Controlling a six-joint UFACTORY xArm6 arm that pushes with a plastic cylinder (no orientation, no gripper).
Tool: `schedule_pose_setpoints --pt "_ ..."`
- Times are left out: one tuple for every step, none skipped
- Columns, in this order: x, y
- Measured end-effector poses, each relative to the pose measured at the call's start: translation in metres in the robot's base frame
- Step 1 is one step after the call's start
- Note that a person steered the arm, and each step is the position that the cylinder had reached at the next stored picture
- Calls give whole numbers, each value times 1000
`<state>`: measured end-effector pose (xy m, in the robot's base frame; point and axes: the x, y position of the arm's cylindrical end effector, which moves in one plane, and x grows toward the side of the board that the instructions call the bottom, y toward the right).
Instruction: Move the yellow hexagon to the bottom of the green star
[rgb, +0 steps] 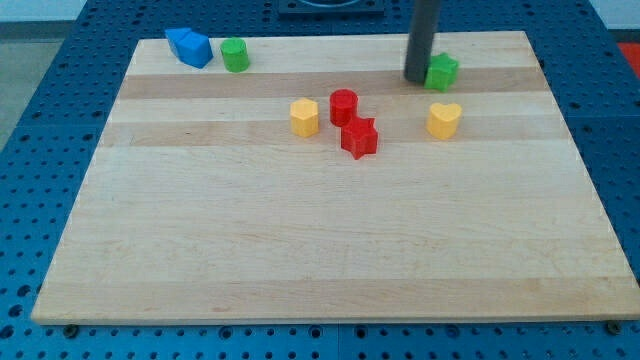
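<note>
The yellow hexagon (304, 117) lies on the wooden board, left of centre in the upper part. The green star (442, 72) lies near the view's top right. My tip (417, 79) stands right beside the green star's left side, touching or nearly touching it. The yellow hexagon is well to the left of and slightly below the tip. A yellow heart (444, 120) lies just below the green star.
A red cylinder (344, 105) and a red star (359, 138) lie just right of the yellow hexagon. A blue block (189, 47) and a green cylinder (235, 55) sit at the top left. The board (320, 250) rests on a blue pegboard.
</note>
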<state>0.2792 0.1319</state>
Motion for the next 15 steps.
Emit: schedule_pose_setpoints --pt "9 -28" --pt "56 -102" --pt "135 -144" --pt "177 -190" --pt "173 -221" --pt "138 -261" --pt "125 -314" --pt "98 -284" --pt "86 -190" --pt "103 -152" --pt "105 -103" --pt "100 -68" --pt "73 -59" --pt "76 -88" --pt "55 -99"
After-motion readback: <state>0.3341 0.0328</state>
